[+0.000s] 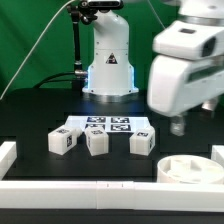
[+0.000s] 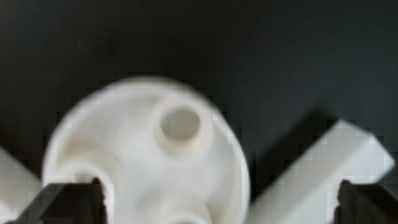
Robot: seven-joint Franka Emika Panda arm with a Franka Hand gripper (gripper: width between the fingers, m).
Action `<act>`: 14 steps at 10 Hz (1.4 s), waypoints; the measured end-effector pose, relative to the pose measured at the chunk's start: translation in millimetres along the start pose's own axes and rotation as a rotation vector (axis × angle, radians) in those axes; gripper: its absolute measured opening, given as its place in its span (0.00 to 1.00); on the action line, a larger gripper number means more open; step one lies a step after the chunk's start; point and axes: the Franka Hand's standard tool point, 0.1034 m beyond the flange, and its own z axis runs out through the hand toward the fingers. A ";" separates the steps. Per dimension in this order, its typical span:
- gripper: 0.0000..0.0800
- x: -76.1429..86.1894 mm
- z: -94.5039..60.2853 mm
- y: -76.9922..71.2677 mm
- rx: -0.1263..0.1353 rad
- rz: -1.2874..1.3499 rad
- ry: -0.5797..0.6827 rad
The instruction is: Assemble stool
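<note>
Stands on a white base well behind the seat disc, off to the exterior view's left of it. Rises out of the picture above that base. Fills the space over the seat disc with a bulky white wrist, blurred. Points the gripper down toward the disc, above its rim and apart from it in the exterior view. Looks down on the seat disc in the wrist view. Holds the gripper spread wide, one dark-tipped finger at each side of the disc. Does not touch the disc.
</note>
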 end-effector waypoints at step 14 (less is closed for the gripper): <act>0.81 -85.4 29.7 16.8 0.039 0.803 0.011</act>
